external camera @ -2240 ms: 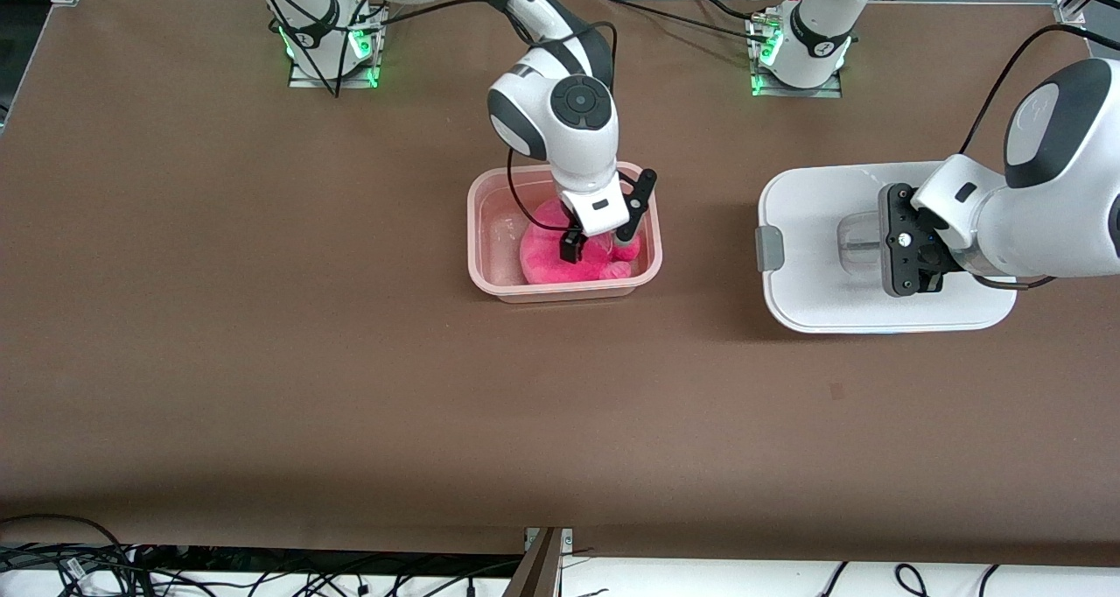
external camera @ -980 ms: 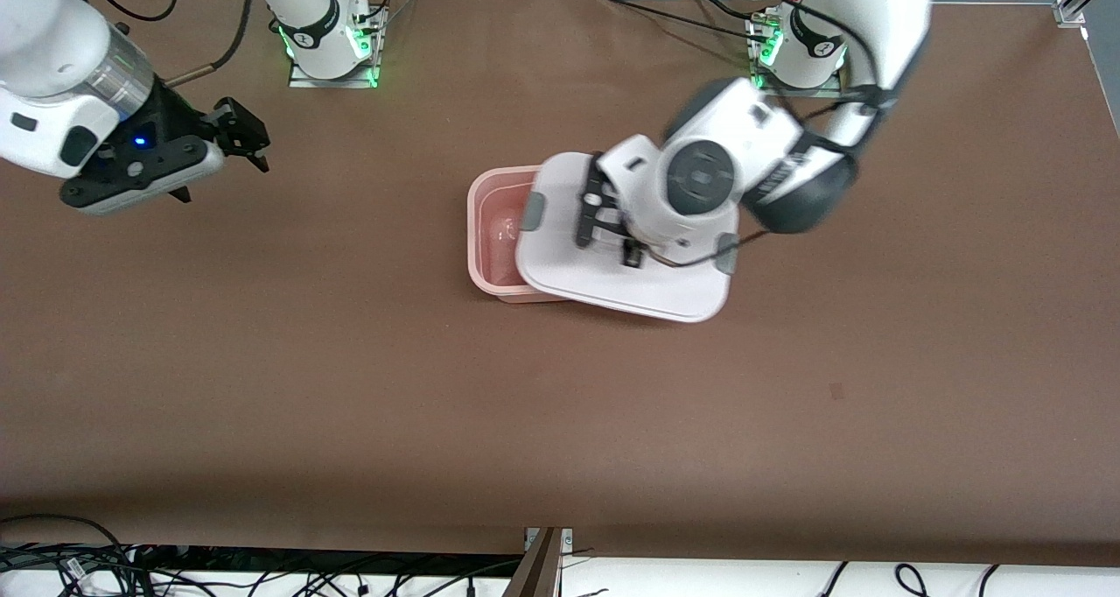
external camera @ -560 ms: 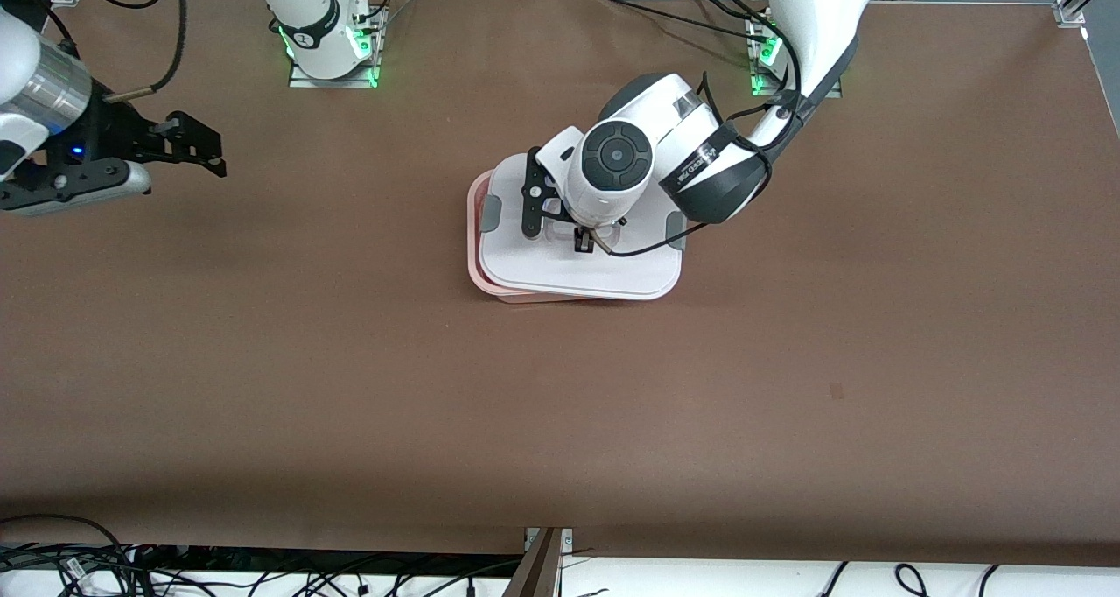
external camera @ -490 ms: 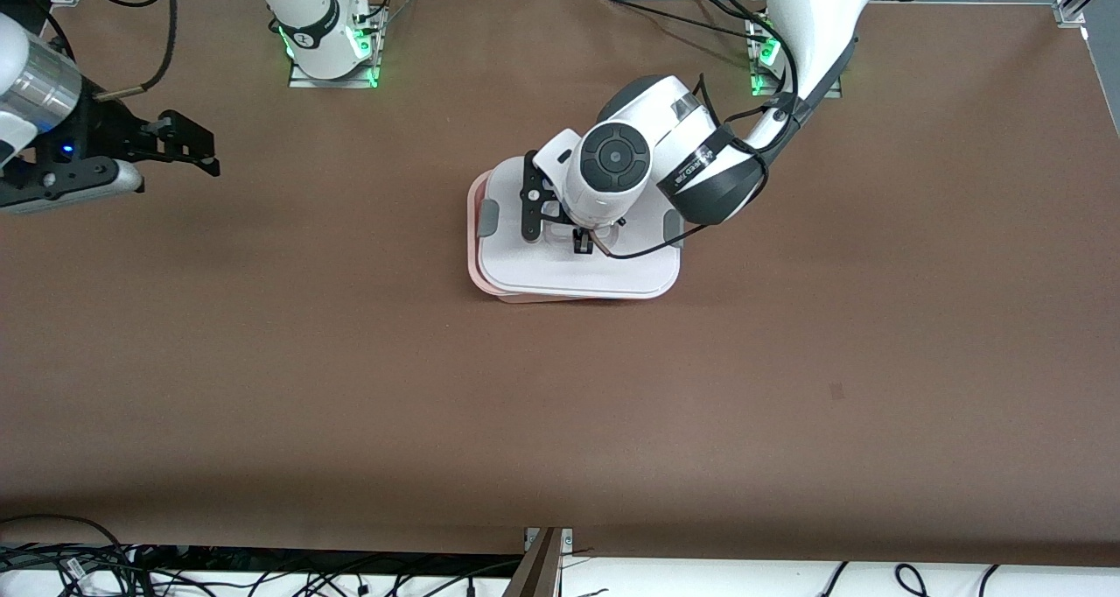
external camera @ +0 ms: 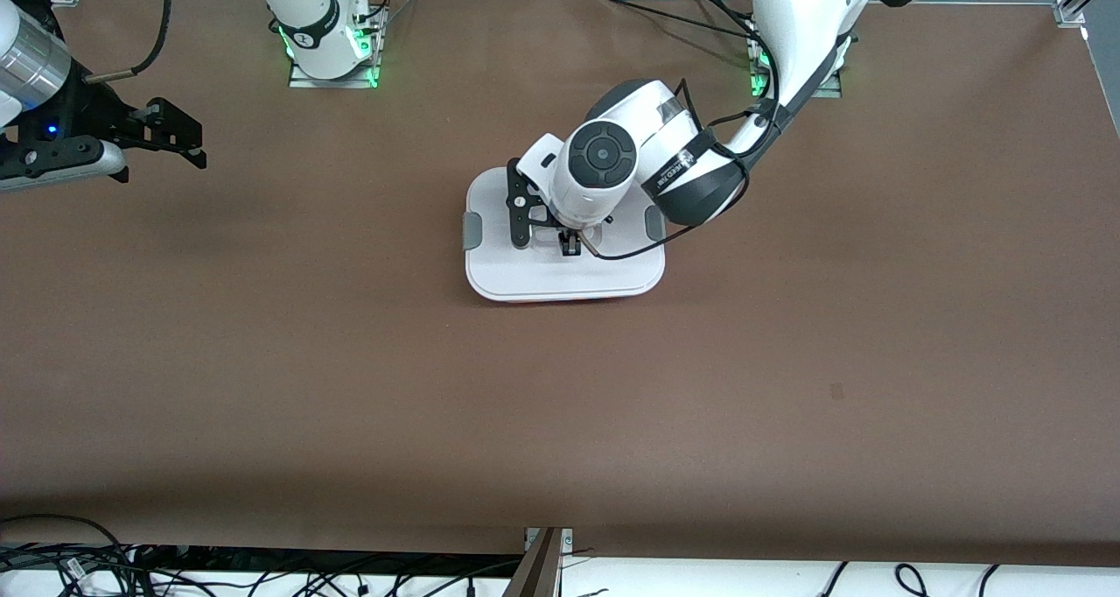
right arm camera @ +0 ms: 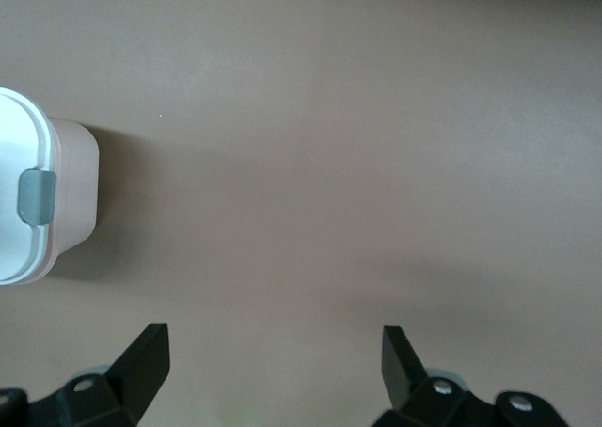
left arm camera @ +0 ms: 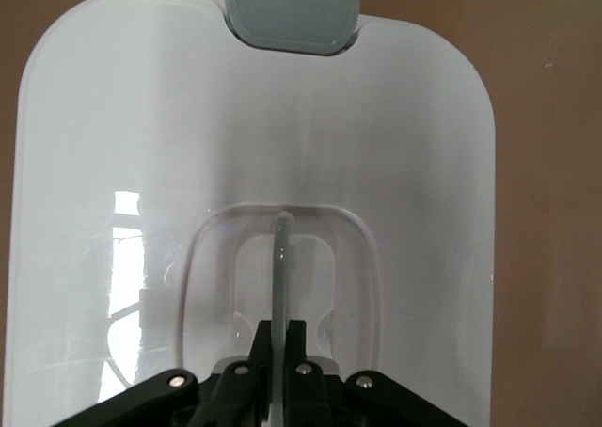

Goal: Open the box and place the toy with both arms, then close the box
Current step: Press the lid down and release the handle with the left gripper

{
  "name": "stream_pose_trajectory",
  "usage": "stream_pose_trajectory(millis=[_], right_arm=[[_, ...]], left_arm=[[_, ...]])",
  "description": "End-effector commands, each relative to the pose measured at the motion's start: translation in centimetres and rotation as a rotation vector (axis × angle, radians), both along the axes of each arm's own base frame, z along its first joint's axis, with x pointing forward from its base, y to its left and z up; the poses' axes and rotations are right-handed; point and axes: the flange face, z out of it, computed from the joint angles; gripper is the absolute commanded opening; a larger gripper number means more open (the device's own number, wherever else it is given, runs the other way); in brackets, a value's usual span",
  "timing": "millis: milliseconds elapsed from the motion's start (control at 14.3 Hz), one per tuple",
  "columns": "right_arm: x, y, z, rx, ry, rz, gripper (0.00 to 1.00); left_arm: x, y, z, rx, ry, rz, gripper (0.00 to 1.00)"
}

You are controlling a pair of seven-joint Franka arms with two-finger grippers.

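With lid (external camera: 560,273) squared on box (right arm camera: 73,187)

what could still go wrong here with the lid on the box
The left gripper is shut on the clear handle of the lid; pulling away before it opens could lift or shift the lid. The grey clips may not be latched, so the box might not be truly closed.

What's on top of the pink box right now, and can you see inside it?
The white lid covers the box, with the left gripper shut on its clear handle. The inside is hidden, so the toy can't be seen.
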Motion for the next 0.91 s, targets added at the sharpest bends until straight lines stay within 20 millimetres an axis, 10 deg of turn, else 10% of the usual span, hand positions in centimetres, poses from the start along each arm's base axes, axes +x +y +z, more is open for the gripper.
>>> stream_pose_trajectory(millis=[0, 840], right_arm=[[-0.3, -0.6, 0.5, -0.011, -0.023, -0.010, 1.00], [0.1, -1.5, 1.3, -0.034, -0.035, -0.019, 1.00]], left_arm=[[-0.3, -0.1, -0.6, 0.025, -0.014, 0.002, 0.00], [-1.5, 0.0, -2.1, 0.054, 0.015, -0.017, 0.00]])
